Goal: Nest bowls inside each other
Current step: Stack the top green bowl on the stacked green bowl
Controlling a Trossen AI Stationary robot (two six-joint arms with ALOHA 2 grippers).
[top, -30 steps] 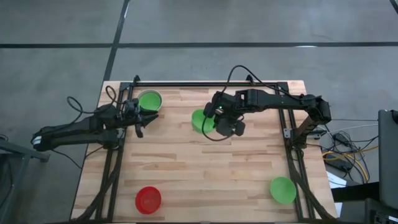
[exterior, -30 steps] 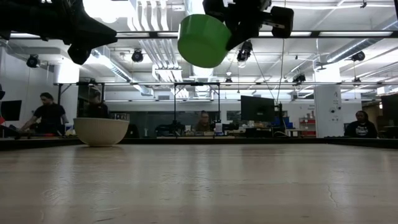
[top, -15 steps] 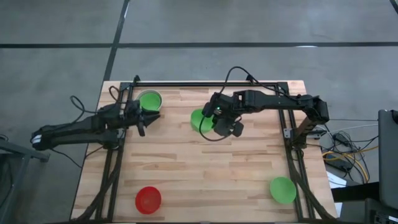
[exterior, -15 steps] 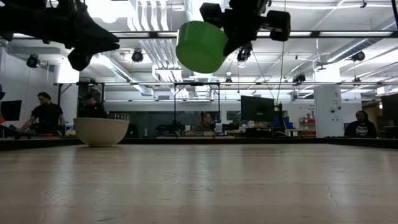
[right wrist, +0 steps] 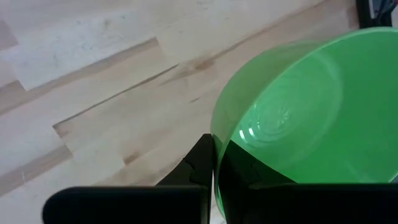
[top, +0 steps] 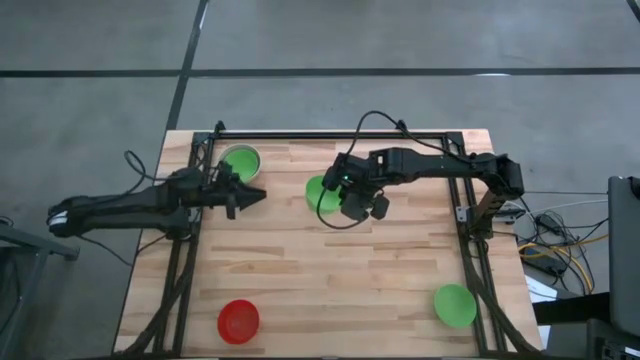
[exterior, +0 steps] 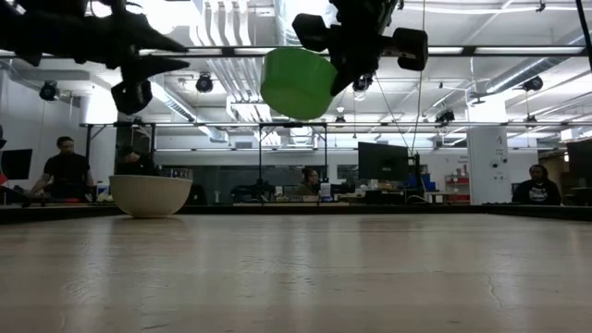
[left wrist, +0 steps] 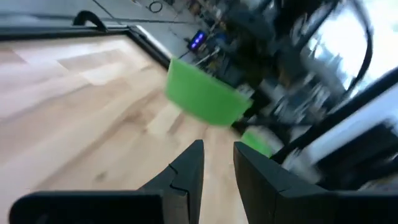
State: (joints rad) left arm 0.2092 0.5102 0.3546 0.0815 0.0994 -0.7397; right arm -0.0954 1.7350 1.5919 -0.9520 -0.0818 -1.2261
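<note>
Wooden table point(top: 330, 270) carries red bowl point(top: 239, 320), green bowl point(top: 455, 304), whitish bowl point(exterior: 151, 195).

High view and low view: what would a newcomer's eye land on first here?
First, the green bowl hanging in mid-air over the table's middle, the right gripper shut on its rim. Next, the left gripper hovering empty beside the whitish bowl with a green bowl inside at the far left edge. A red bowl and another green bowl sit at the near corners.
</note>
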